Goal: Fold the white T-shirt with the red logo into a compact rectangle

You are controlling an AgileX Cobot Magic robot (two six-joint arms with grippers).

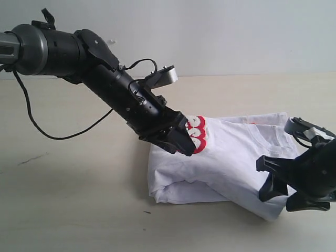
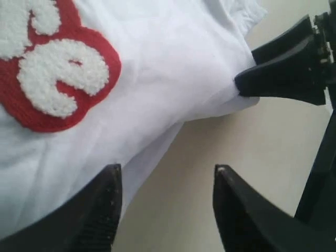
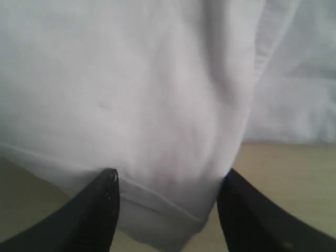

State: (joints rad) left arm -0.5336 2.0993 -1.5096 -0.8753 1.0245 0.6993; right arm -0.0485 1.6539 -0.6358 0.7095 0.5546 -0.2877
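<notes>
The white T-shirt (image 1: 231,152) lies folded into a thick, wrinkled bundle on the table. The red logo (image 1: 198,134) faces up at its back left, and its fluffy white letters fill a corner of the left wrist view (image 2: 52,79). My left gripper (image 1: 181,142) hovers over the shirt beside the logo. It is open (image 2: 168,176), one finger over the shirt's edge and bare table between the jaws. My right gripper (image 1: 266,181) sits at the shirt's front right corner. It is open too (image 3: 170,178), with the hemmed corner (image 3: 173,210) lying loose between its fingers.
The beige table (image 1: 79,199) spreads out left of and in front of the shirt. A black cable (image 1: 52,134) hangs in a loop from the left arm. A pale wall runs behind. The right gripper (image 2: 283,79) shows in the left wrist view, touching the shirt's edge.
</notes>
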